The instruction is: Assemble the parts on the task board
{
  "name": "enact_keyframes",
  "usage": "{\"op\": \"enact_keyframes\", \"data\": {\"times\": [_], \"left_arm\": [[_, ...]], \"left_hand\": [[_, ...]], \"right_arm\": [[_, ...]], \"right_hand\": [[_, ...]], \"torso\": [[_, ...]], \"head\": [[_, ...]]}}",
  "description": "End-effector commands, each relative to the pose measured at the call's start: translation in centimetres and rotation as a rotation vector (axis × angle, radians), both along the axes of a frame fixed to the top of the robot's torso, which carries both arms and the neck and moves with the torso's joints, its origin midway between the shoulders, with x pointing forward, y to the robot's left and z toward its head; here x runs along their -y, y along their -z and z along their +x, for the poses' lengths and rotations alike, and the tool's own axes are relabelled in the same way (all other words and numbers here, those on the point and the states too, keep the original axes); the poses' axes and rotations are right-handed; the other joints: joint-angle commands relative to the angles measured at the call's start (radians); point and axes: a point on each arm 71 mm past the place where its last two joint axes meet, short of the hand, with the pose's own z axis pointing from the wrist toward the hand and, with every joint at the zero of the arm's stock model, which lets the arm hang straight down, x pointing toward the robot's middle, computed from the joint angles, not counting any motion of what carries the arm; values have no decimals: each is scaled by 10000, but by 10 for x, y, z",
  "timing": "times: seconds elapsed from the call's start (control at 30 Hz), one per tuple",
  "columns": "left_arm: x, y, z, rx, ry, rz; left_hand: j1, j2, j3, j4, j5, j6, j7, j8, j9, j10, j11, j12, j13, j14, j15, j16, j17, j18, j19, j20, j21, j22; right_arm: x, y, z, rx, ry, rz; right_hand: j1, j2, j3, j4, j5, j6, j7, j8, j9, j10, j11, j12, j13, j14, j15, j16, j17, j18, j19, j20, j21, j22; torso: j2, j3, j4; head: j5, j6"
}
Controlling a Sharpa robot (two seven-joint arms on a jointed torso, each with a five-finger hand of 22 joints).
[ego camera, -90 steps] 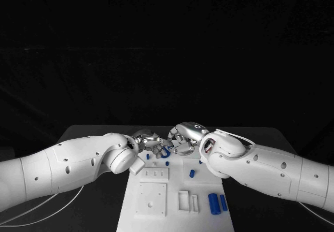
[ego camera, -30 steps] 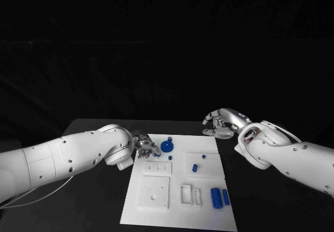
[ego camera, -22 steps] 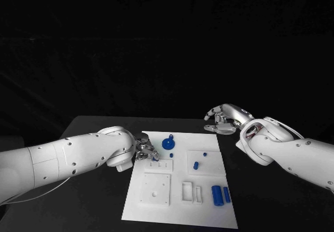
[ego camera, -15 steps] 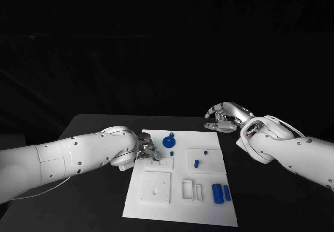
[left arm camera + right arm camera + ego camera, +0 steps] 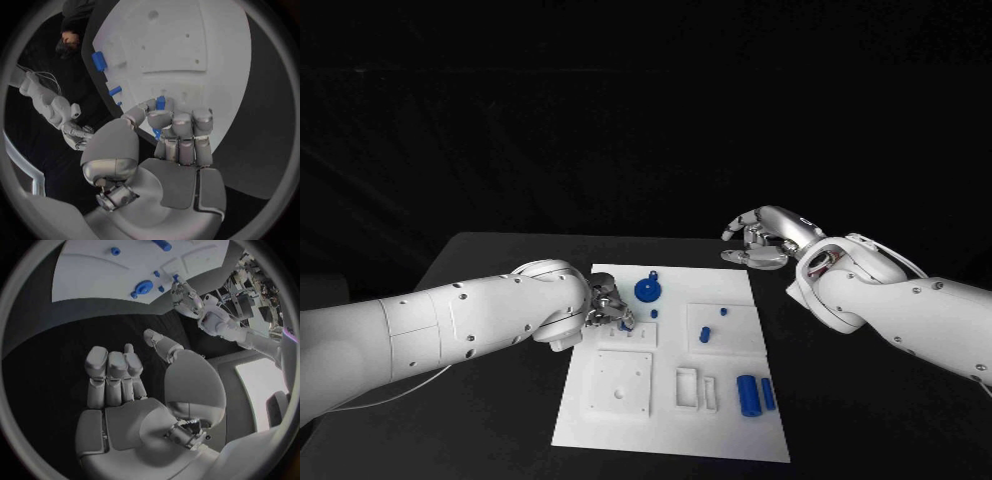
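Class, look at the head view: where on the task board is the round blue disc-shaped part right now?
The round blue part lies on the task board near its far edge, left of centre, just beyond the left hand and well apart from the right hand.

No text, label, brand, number or sign can be read on anything in these views.

Dim, black surroundings; the white task board (image 5: 661, 420) is brightly lit; wrist views bend edges.
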Motion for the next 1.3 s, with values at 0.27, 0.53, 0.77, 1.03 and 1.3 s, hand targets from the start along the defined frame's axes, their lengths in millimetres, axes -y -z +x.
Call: {"op": "enact_keyframes", "data": {"times": [0.27,0.53,0.77,1.03,1.3], "left_arm": [[3,4,-1,-28,173,59],[5,6,-3,-152,273,76],[5,8,-3,-217,305,89],[4,9,-4,-252,317,94],[4,10,-4,-283,326,106]], "left_hand": [[-116,28,158,-111,40,1345,-1177,129,1287,-551,-562,107,-49,796,-901,107,-44,475,-12,-910,77,168],[-153,38,154,-105,45,1391,-1195,163,1329,-558,-578,138,-72,786,-915,136,-66,482,-32,-903,91,166],[-168,46,155,-101,45,1391,-1198,165,1341,-561,-581,149,-82,781,-918,147,-75,484,-43,-900,94,165],[-188,54,156,-96,40,1395,-1202,169,1355,-568,-585,162,-96,772,-920,159,-88,485,-61,-896,98,164],[-227,63,154,-77,-33,1386,-1200,163,1372,-581,-586,181,-122,751,-920,175,-112,487,-90,-889,105,162]], "right_arm": [[-1,-1,0,17,-91,-4],[-1,0,0,-4,-97,-15],[-2,0,0,-33,-108,-27],[-2,0,0,-47,-108,-34],[-2,0,0,-71,-112,-48]], "right_hand": [[64,27,-60,-17,70,64,41,-25,13,-246,168,-52,288,51,32,-32,18,1174,-46,8,-55,62],[56,26,-71,-12,82,68,40,-23,14,-247,168,-53,287,52,32,-34,20,1174,-46,8,-56,64],[53,30,-77,-9,90,73,39,-20,15,-245,167,-51,287,53,31,-35,21,1174,-45,8,-57,64],[53,37,-82,-6,102,79,38,-17,17,-258,166,-64,279,53,30,-38,23,1174,-46,8,-60,65],[53,39,-87,-6,112,92,35,-10,21,-260,164,-66,278,52,29,-40,24,1174,-47,8,-62,66]], "torso": [[-3,-2,16],[-9,-6,18],[-13,-5,21],[-10,-7,23],[-11,-2,13]], "head": [[-17,-68],[24,-80],[18,-107],[28,-98],[44,-87]]}}
